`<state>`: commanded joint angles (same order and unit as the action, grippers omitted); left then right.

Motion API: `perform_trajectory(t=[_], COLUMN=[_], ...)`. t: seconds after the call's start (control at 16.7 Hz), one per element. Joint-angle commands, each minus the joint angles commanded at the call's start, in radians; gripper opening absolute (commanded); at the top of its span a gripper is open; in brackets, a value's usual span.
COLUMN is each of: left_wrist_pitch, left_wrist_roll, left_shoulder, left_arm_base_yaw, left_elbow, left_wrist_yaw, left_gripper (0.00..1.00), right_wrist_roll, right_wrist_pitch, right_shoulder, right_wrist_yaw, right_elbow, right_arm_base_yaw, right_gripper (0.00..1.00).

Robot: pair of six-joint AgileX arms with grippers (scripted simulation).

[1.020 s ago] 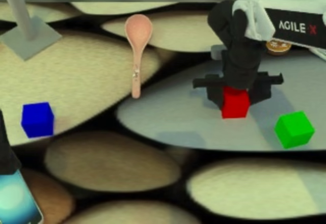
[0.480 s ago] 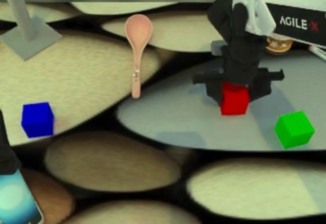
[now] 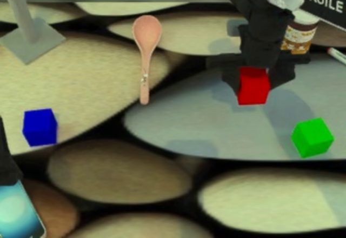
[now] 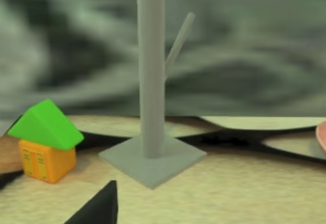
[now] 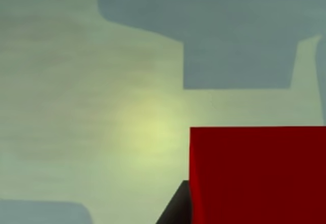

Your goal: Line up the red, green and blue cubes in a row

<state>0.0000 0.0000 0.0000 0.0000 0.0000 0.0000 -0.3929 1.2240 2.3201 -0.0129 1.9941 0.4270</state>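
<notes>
The blue cube (image 3: 39, 126) sits at the table's left near the parked left arm, whose jaw state cannot be told, while the right gripper (image 3: 254, 81) holds the red cube (image 3: 253, 85) clamped above the table, left of the green cube (image 3: 312, 137).

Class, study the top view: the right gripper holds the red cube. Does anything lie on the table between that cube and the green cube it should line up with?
Nothing visible does. The right gripper grips the red cube; only bare table separates it from the green cube.
</notes>
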Motion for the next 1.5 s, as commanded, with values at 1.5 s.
perform_trajectory(t=[1.5], left_wrist_pitch=[0.000], left_wrist_roll=[0.000], left_shoulder=[0.000], left_arm_base_yaw=[0.000], left_elbow=[0.000], left_wrist_yaw=[0.000], left_gripper=[1.00], right_wrist_roll=[-0.603], right_wrist_pitch=[0.038], right_shoulder=[0.048], right_wrist_yaw=[-0.009], right_elbow=[0.078], right_arm_base_yaw=[0.545], right_gripper=[0.00])
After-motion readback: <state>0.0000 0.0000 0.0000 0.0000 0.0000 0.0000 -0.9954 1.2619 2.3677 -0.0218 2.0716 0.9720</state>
